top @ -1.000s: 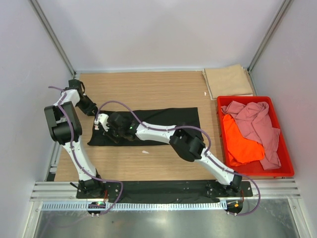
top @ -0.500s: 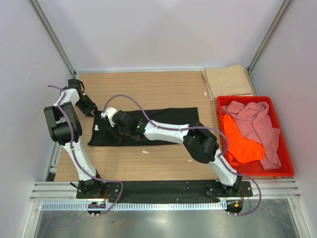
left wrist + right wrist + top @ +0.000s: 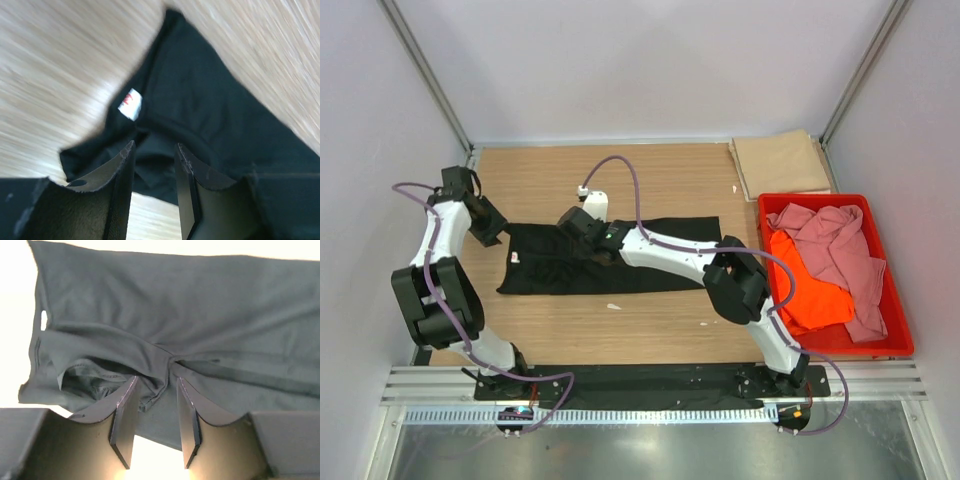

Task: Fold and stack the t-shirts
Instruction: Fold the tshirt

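Observation:
A black t-shirt lies flat on the wooden table as a long folded strip, its collar end with a white label at the left. My left gripper hovers open at that left end, and its fingers hold nothing. Over the shirt's left half my right gripper is open; a wrinkled fold lies loose below its fingers. A folded tan t-shirt rests at the back right. The pink t-shirt and the orange t-shirt lie crumpled in the crate.
A red plastic crate stands along the right side of the table. White walls and metal posts close in the back and both sides. The right arm stretches across the black shirt's middle.
The right gripper has opened, let go of the black shirt and drawn back toward the far side. The left arm has risen, off the shirt's end.

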You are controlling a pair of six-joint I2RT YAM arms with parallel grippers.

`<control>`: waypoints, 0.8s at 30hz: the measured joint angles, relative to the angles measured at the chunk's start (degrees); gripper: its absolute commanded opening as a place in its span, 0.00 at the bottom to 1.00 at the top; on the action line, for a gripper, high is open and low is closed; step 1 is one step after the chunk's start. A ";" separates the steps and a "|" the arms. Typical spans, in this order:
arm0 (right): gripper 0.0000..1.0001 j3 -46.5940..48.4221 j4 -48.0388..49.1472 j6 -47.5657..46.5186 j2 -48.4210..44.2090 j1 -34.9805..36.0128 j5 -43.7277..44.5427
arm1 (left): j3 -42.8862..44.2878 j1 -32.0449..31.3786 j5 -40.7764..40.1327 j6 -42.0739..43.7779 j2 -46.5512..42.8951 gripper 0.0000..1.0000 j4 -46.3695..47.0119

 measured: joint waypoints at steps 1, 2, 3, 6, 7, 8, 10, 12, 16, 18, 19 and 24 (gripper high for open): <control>0.42 0.02 -0.72 1.77 0.00 -0.20 -0.07 | -1.62 0.00 1.14 -0.48 -1.55 0.39 0.24; 0.41 0.09 -1.64 4.04 0.02 -0.46 -0.50 | -4.22 -0.02 2.69 -0.94 -3.50 0.39 1.16; 0.41 0.20 -2.36 6.03 0.07 -0.68 -1.03 | -6.19 -0.07 3.63 -1.53 -4.74 0.39 1.20; 0.39 0.72 -3.48 11.08 0.52 -1.16 -2.97 | -10.86 -0.07 5.18 -2.45 -6.27 0.39 1.18; 0.38 0.90 -3.43 12.20 0.85 -1.25 -3.48 | -12.11 -0.07 5.66 -2.82 -6.27 0.39 1.31; 0.38 0.96 -3.37 13.05 1.16 -1.29 -3.91 | -13.27 -0.07 6.19 -3.21 -6.27 0.39 1.66; 0.38 0.96 -3.37 14.62 2.08 -1.29 -4.76 | -15.15 -0.07 7.34 -3.78 -6.27 0.39 2.25; 0.38 0.96 -3.37 15.67 2.99 -1.29 -5.46 | -16.55 -0.07 8.48 -4.44 -6.27 0.38 3.19; 0.38 0.92 -3.37 17.57 4.22 -1.29 -6.54 | -18.08 -0.07 10.01 -5.42 -6.23 0.38 5.05; 0.38 0.90 -3.19 18.60 4.31 -1.29 -7.21 | -18.47 -0.07 10.45 -5.88 -6.21 0.38 6.03; 0.38 0.87 -3.06 19.08 4.31 -1.29 -7.54 | -18.60 -0.07 10.56 -6.08 -6.21 0.38 6.34; 0.37 -0.07 -1.68 21.88 4.33 -1.31 -8.98 | -19.10 -0.07 10.99 -6.47 -6.16 0.36 7.34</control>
